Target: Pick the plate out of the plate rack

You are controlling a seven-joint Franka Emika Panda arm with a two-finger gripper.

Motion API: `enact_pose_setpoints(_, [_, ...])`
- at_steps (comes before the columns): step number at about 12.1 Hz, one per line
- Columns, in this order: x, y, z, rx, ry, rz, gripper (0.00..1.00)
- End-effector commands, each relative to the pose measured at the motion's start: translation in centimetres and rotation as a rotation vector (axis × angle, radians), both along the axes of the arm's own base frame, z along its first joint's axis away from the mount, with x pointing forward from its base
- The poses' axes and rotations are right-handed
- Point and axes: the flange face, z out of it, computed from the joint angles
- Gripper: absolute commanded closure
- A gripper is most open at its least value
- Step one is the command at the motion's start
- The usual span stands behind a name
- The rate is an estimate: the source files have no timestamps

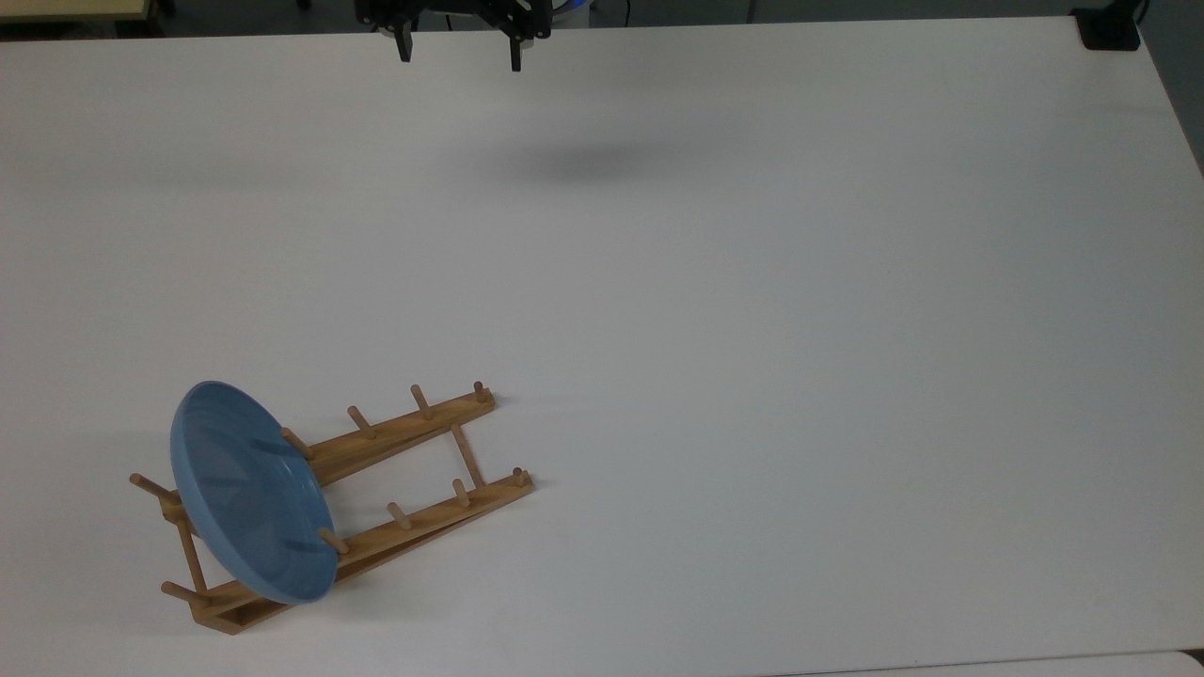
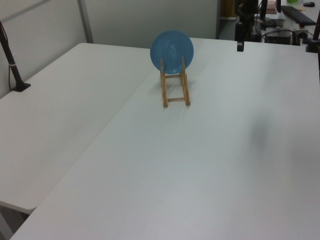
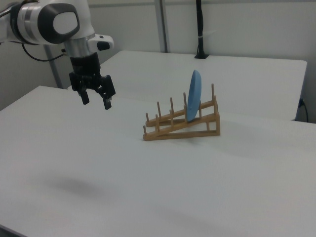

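From where I sit, the gripper hangs in the air well above the white tabletop, its two black fingers spread wide apart with nothing between them. In the top view I see it at the upper edge, fingers pointing down, and a soft shadow lies on the tabletop below it. The arm's white-and-grey wrist comes in from the right view's left.

The plate stands on edge in the rack, well apart from the gripper. In the top view both sit near the lower left corner of the tabletop; the plate is slotted toward the rack's left end, between pegs, leaning slightly, its hollow face turned toward the top view's right. In the right view I see the plate edge-on, nearly upright, at the higher end of the slanted rack, with a row of bare pegs running down toward the right view's left. In the left view the plate faces the camera at the far end of the rack, and the gripper shows to the left view's right of it.

A black post stands clamped at the far tabletop's edge in the right view.
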Motion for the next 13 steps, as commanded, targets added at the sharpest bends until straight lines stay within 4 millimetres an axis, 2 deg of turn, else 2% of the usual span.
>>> enact_pose_setpoints(1, [0.4, -0.5, 0.1, 0.030, -0.009, 0.009, 0.00])
enact_pose_setpoints(9, [0.6, -0.6, 0.2, 0.028, -0.027, 0.008, 0.00])
enact_pose_setpoints(12, [2.4, -0.9, -0.1, 0.017, -0.115, 0.030, 0.00])
enact_pose_setpoints(13, [2.8, -1.8, -0.4, 0.014, -0.126, 0.061, 0.00])
